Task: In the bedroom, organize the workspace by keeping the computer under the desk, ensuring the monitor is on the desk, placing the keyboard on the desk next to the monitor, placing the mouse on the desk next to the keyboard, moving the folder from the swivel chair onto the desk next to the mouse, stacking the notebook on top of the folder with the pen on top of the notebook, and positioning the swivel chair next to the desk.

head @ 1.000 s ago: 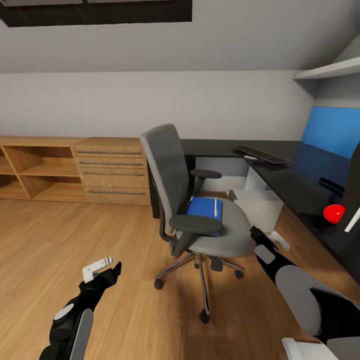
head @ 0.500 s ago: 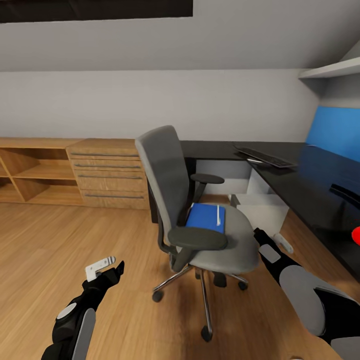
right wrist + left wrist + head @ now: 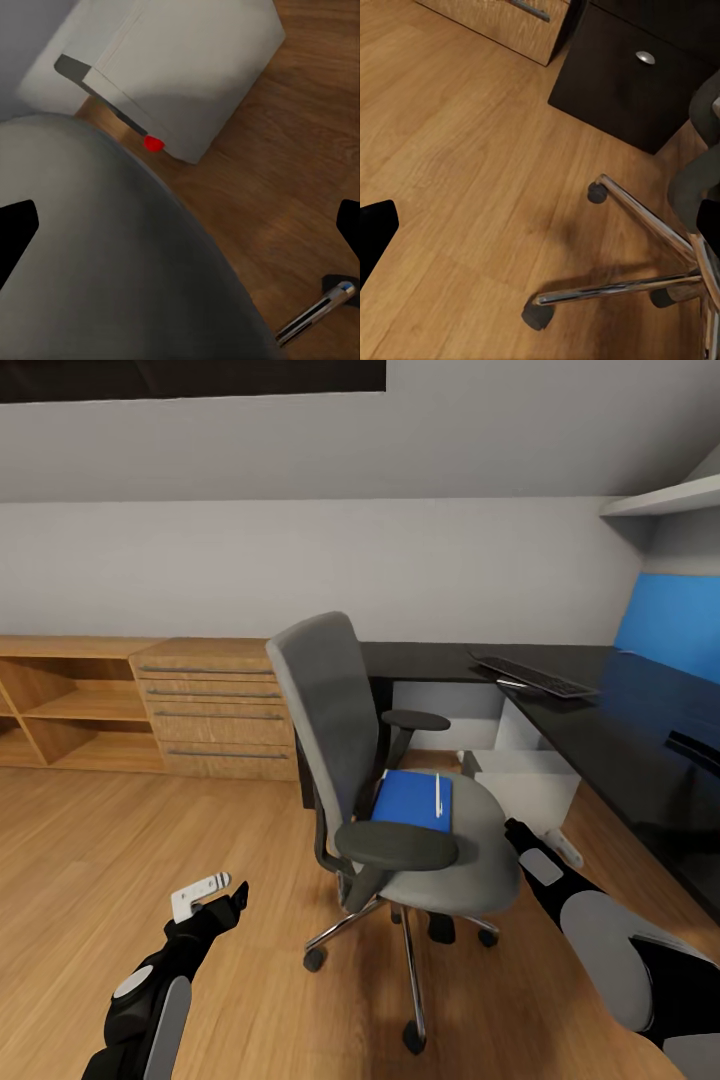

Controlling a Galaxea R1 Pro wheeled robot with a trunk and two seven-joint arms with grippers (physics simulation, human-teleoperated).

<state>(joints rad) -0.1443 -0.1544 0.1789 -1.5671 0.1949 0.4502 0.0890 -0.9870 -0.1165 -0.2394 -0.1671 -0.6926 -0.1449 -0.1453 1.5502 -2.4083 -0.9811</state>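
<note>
Head view: I face the swivel chair (image 3: pixel 400 800), which stands on the wood floor (image 3: pixel 150 840) in front of the black desk (image 3: pixel 610 730). The blue folder (image 3: pixel 412 801) lies flat on the grey seat, between the two black armrests, and the thin white pen (image 3: pixel 437 795) rests on the folder near its edge toward the desk. I cannot make out a notebook under the pen. The keyboard (image 3: pixel 533 674) sits on the desk near the far wall. The light-grey computer (image 3: pixel 520 780) stands on the floor under the desk, just beyond the seat. A low wooden cabinet (image 3: pixel 150 705) runs along the wall, away from the desk.

Left gripper (image 3: pixel 225 892): it hangs low over bare floor, apart from the chair. In the left wrist view its dark fingertips (image 3: pixel 375 232) sit at opposite borders, so I read the fingers as spread and empty; the chrome chair base (image 3: pixel 645 232) and a black drawer front (image 3: pixel 630 75) lie ahead.

Right gripper (image 3: pixel 545 845): it sits just beside the seat's desk-side edge. The right wrist view shows fingertips (image 3: pixel 16 229) wide apart, holding nothing, with the grey seat (image 3: pixel 105 255) close below and the computer (image 3: pixel 180 67) beyond.
</note>
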